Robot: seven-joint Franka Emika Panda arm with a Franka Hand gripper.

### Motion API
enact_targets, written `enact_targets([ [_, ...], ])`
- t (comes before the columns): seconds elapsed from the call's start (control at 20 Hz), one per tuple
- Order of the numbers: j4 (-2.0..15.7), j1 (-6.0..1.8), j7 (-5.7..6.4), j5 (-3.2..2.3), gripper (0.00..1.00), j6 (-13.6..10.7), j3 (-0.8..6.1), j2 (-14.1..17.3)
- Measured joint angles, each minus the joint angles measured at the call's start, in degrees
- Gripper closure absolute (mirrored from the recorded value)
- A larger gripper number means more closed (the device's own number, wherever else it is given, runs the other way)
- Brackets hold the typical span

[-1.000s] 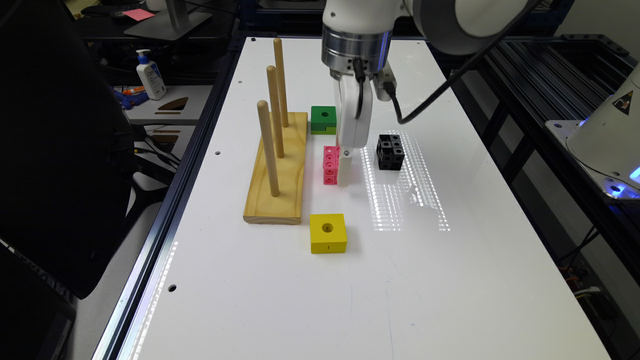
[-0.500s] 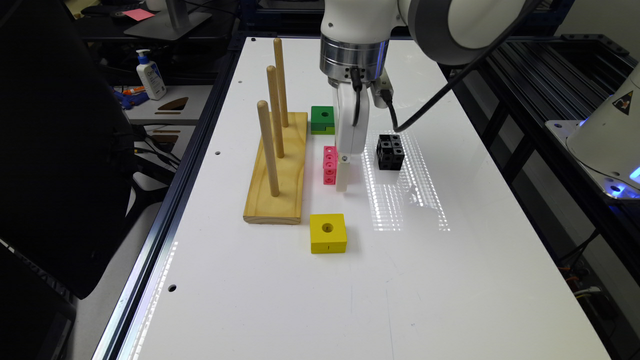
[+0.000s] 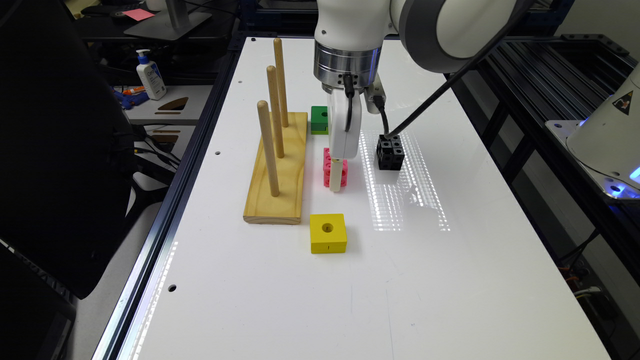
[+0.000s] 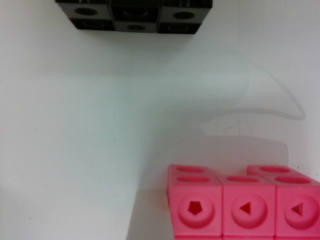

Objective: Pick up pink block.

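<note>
here the robot's white gripper (image 3: 338, 186) hangs low over the white tabletop (image 3: 450, 280) with its tip down at the small bright pink plastic block of snapped-together cubes (image 3: 331, 167), though whether its fingers are spread or closed cannot be told from either view. the pink block lies flat on the table between the pale wooden base with three upright pegs (image 3: 277, 170) and the black block of linked cubes (image 3: 389, 152), with a yellow square block with one round hole (image 3: 328, 232) nearer the camera and a green block (image 3: 319, 119) behind. the risk, as i judge it, is that the gripper, if open, straddles the block with one finger just past its near end, so closing could shove or twist it instead of clamping it squarely.
</note>
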Motion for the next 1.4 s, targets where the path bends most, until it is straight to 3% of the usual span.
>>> enact_targets([
  [0.7, -0.07, -0.02, 0.00, -0.02, 1.00, -0.45, -0.03, -0.59],
  [1.05, -0.17, -0.02, 0.00, -0.02, 1.00, -5.54, -0.03, -5.50],
  [1.25, -0.30, -0.02, 0.00, -0.02, 1.00, -7.15, -0.01, -7.40],
  [1.4, -0.31, -0.02, 0.00, -0.01, 1.00, -10.23, 0.02, -10.55],
])
